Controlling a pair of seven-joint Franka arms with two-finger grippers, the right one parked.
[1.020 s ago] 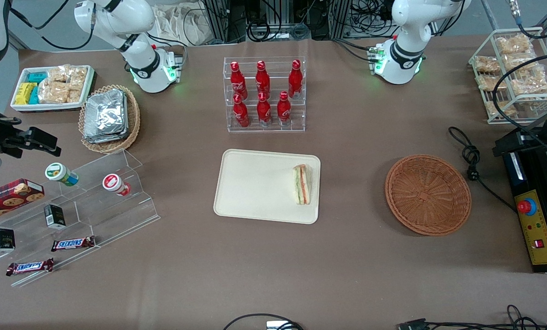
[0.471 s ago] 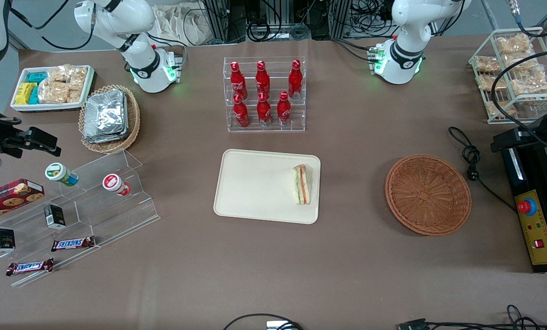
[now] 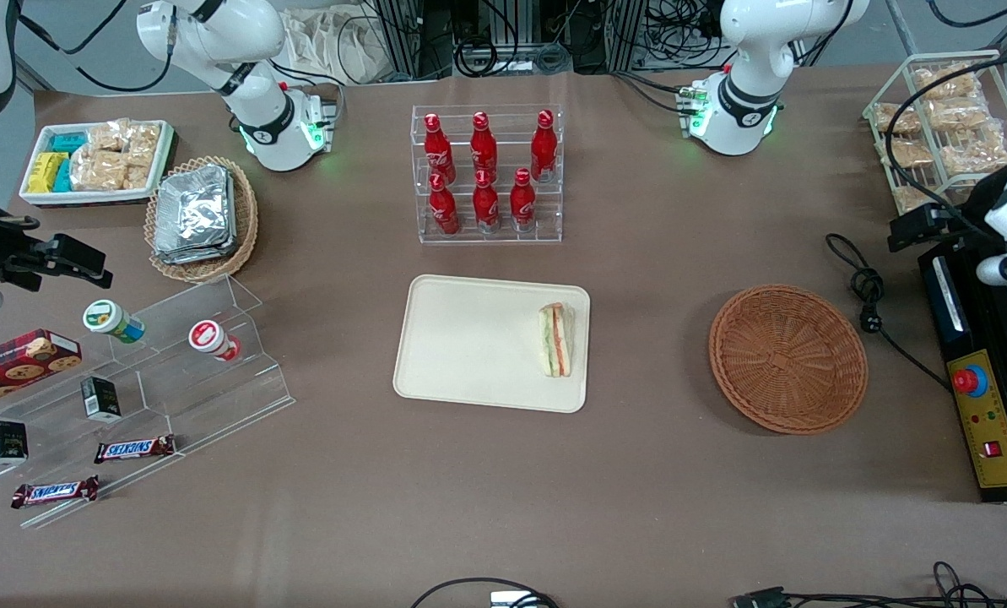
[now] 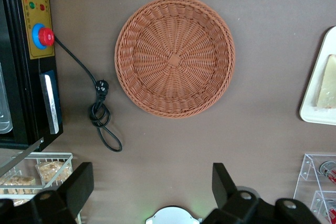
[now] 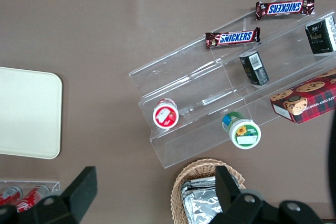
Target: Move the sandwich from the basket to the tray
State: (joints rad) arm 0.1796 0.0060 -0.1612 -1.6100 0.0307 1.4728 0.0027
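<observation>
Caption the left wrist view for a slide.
Open gripper high above the empty basket; sandwich lies on the tray.

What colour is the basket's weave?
Reddish-brown wicker basket, clearest in the left wrist view; gripper hovers above.

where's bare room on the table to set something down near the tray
Open brown table lies between the tray and the basket, and in the wide strip nearer the front camera than both. The tray is bare apart from the sandwich. The bottle rack crowds its other edge. The gripper, jaws open, hangs high above the basket.
</observation>
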